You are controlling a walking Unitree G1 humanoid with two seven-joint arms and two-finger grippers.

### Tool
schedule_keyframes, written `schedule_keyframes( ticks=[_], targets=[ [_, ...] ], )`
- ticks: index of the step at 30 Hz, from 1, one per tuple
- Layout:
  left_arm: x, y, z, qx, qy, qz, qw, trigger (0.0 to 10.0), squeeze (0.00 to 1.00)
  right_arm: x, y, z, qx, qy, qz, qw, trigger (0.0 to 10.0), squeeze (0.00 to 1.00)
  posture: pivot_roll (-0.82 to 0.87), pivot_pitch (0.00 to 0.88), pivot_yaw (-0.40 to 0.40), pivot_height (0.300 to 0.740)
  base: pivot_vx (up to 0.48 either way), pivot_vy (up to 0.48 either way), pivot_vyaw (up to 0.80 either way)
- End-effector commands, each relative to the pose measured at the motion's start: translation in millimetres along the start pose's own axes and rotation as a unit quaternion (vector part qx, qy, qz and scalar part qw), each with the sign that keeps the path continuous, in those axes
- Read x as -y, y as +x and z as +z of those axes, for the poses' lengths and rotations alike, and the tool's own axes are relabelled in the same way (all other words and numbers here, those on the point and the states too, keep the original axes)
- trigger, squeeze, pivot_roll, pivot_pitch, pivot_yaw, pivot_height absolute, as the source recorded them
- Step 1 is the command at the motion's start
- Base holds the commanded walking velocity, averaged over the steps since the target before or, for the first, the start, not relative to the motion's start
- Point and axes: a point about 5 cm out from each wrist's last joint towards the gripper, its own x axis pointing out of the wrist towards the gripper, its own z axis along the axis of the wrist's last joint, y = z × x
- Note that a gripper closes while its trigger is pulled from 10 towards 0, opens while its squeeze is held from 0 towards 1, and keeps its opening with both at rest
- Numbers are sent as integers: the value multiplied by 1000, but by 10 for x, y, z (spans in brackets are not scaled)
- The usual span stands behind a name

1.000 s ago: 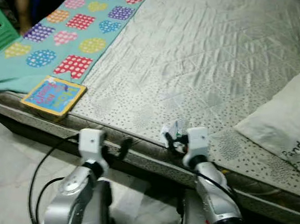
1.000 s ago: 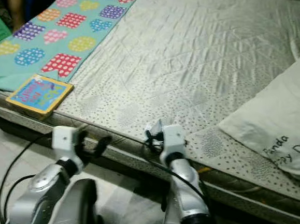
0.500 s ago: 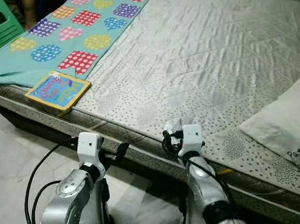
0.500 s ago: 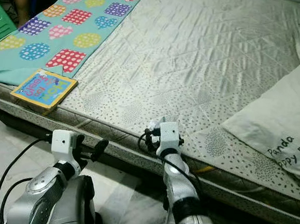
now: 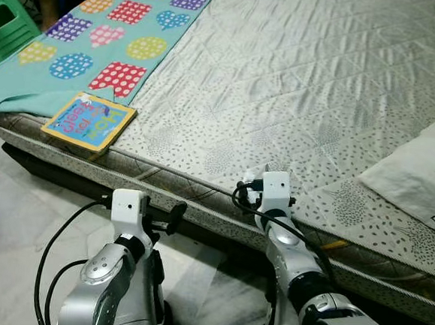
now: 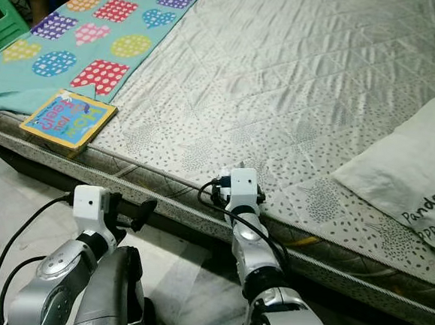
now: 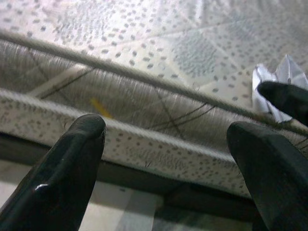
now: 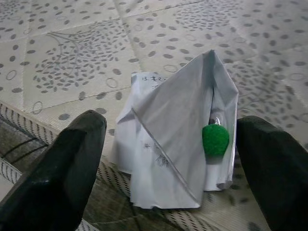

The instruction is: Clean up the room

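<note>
White folded paper [image 8: 178,144] with a green dot lies at the mattress [image 5: 322,80] edge. Right gripper [image 8: 168,159] fingers spread wide either side of it, holding nothing. Best: lower squarely, pinch the raised fold. Left gripper [image 7: 168,159] open, empty, facing the mattress side.

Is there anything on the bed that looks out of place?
Yes. A crumpled white paper lies at the mattress edge, between the open right pincer fingers. A children's book sits askew at the corner.
</note>
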Motion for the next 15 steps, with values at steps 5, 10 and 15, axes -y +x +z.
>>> schedule_keyframes(
  ticks=[5, 10, 15],
  targets=[
    [-30, -55, -27, -12, 4, 3, 1000, 10000, 0, -64, -2, -10, 1, -12, -22, 1000, 10000, 0, 18, 256, 60, 560, 0, 0, 0],
    [-22, -54, -25, -12, 4, 2, 1000, 10000, 0, -74, 11, 21, 5, -28, -53, 998, 10000, 0, 21, 258, 59, 560, 0, 0, 0],
    [-18, -59, -23, -14, 4, 4, 1000, 10000, 0, -95, 21, 37, 1, -48, -81, 996, 10000, 0, 30, 257, 57, 560, 0, 0, 0]
  ],
)
